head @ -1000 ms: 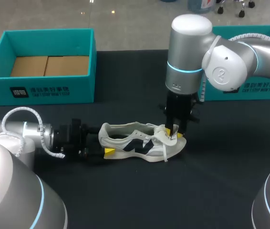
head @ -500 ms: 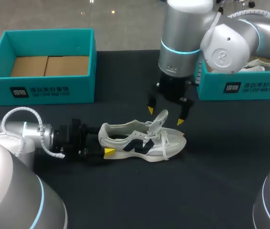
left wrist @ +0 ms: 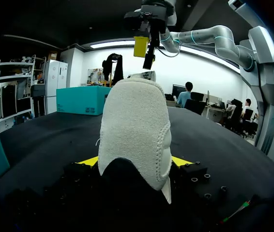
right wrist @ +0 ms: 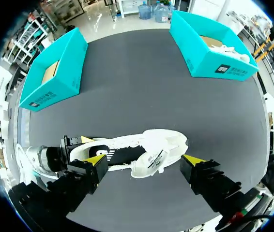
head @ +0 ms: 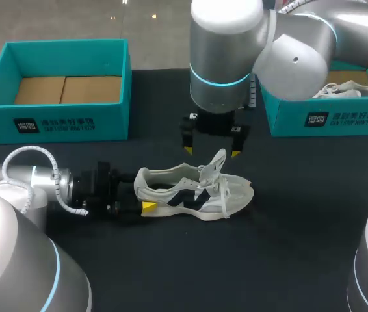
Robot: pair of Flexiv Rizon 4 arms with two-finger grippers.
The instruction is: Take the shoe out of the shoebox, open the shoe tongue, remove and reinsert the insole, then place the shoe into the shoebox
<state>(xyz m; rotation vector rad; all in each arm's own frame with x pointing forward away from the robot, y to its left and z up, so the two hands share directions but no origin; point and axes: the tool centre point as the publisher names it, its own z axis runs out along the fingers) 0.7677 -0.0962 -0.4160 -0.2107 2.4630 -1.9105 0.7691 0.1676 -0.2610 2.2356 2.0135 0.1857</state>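
A white sneaker with dark side stripes (head: 194, 192) lies on the black table, heel to the left, toe to the right. Its tongue (head: 217, 162) stands up, with the laces loose. My left gripper (head: 144, 196) comes in low from the left and is shut on the heel; in the left wrist view the heel (left wrist: 136, 130) sits between its yellow fingertips (left wrist: 180, 160). My right gripper (head: 211, 151) hangs open a little above the tongue, touching nothing. The right wrist view shows the sneaker (right wrist: 127, 145) and its tongue (right wrist: 152, 158) under the right gripper (right wrist: 144, 162).
A teal shoebox (head: 67, 120) with a cardboard bottom stands at the back left. A second teal box (head: 327, 117) at the back right holds another white shoe (head: 353, 88). Bare black table lies in front of the sneaker.
My right gripper let go of the tongue, opened wide, and rose up and back to the left. The tongue now stands upright. The left arm and the sneaker stayed put.
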